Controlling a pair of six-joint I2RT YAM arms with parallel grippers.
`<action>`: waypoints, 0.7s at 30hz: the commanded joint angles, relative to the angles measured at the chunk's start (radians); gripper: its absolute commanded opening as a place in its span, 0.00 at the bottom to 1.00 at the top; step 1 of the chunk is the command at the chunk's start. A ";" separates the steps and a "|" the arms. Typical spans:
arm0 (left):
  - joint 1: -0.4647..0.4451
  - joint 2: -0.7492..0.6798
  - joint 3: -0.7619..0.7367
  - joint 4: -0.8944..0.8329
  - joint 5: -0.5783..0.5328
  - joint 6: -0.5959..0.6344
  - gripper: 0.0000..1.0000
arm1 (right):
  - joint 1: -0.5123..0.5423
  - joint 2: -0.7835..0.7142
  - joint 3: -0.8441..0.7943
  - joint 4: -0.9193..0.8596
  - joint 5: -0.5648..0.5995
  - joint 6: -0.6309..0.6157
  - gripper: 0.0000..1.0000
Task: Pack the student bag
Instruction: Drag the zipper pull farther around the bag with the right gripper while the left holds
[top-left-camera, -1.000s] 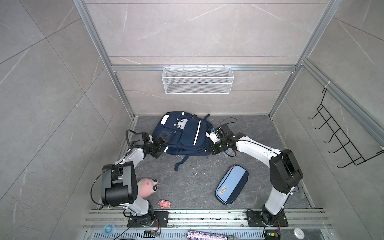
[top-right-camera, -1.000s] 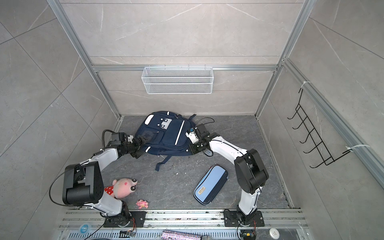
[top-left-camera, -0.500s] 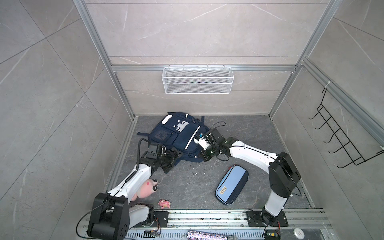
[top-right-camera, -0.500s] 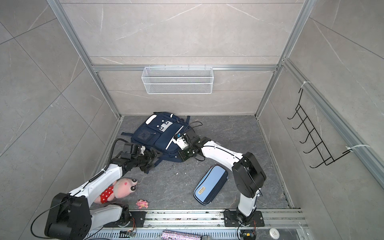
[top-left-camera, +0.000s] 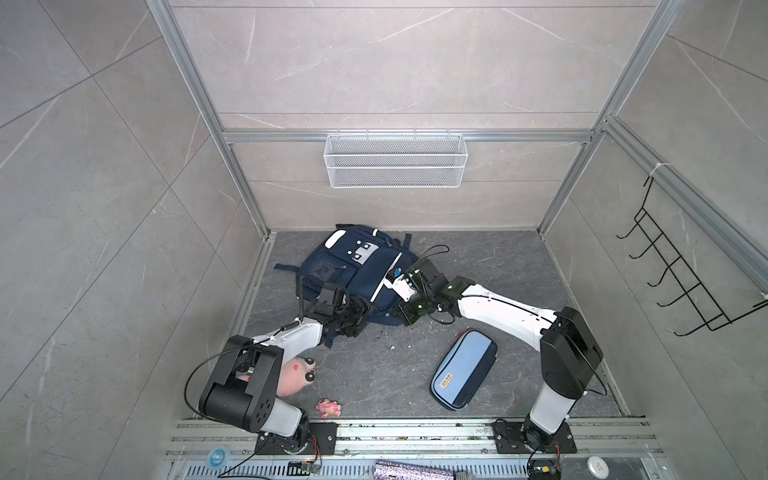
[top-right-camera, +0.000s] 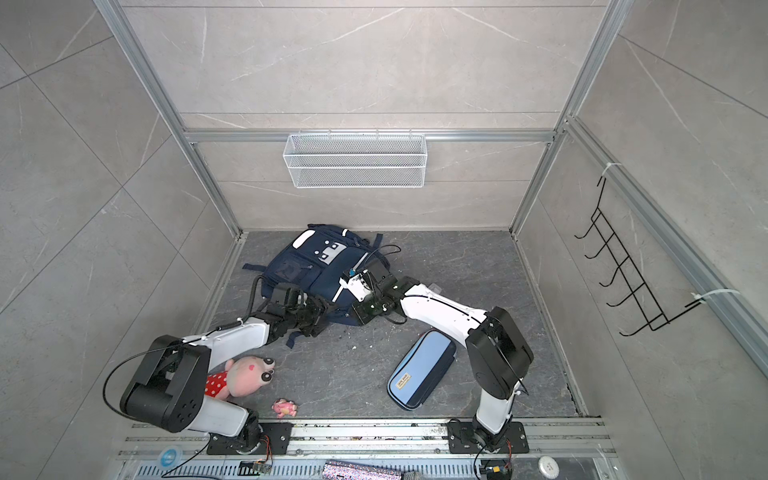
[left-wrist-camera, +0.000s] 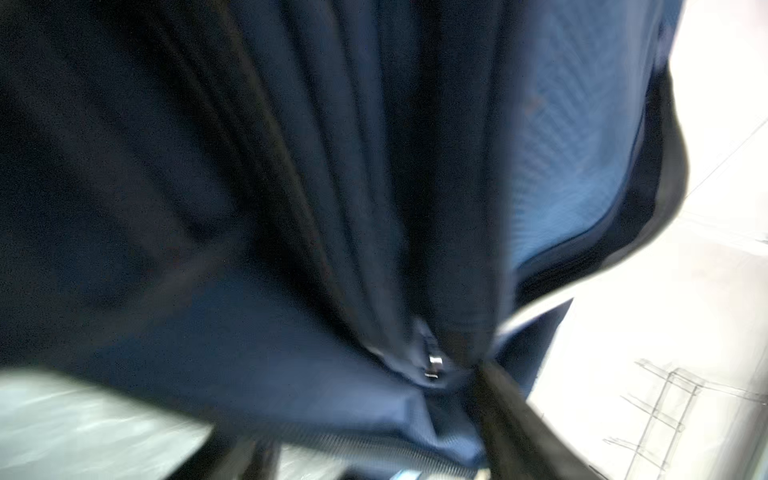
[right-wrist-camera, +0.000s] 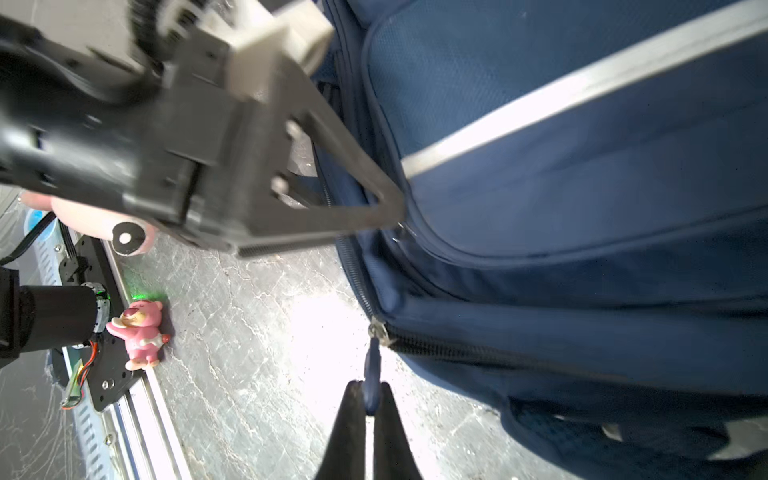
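1. While both arms lean in on it, the student bag (top-left-camera: 357, 270) lies flat toward the back of the tabletop (top-left-camera: 498, 257), a bit left of centre. Its front pockets and white stripes face up.
2. Pencil case (top-left-camera: 464, 369), light blue with a navy edge, lies front right, well apart from the bag and near the right arm's base.
3. Pink plush toy (top-right-camera: 245, 376) in a red dotted outfit lies front left, partly under the left arm.
4. Left tool (top-left-camera: 360, 309) is at the bag's near edge, and the right wrist view shows its tip poking a seam below the white stripe. Its own camera is pure blur, so honestly can't tell if it's spread or gripping anything.
5. Right tool (right-wrist-camera: 368, 388) sits at that same near edge, just right of the left one, pressed together on the zip pull.
6. Tiny pink figure (top-left-camera: 329, 407) lies by the front rail, near the plush.
7. Zip pull (right-wrist-camera: 372, 361), blue, hangs off its slider and is pinched between the right tool's tips.
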 joint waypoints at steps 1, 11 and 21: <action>-0.014 0.029 0.058 0.158 -0.012 -0.044 0.48 | 0.062 -0.041 0.023 0.064 -0.066 0.025 0.00; 0.003 0.012 0.047 0.132 -0.029 -0.029 0.00 | 0.079 -0.083 -0.039 0.083 0.003 0.044 0.00; 0.164 -0.074 0.006 0.006 0.084 0.097 0.00 | 0.005 -0.118 -0.043 -0.030 0.300 0.029 0.00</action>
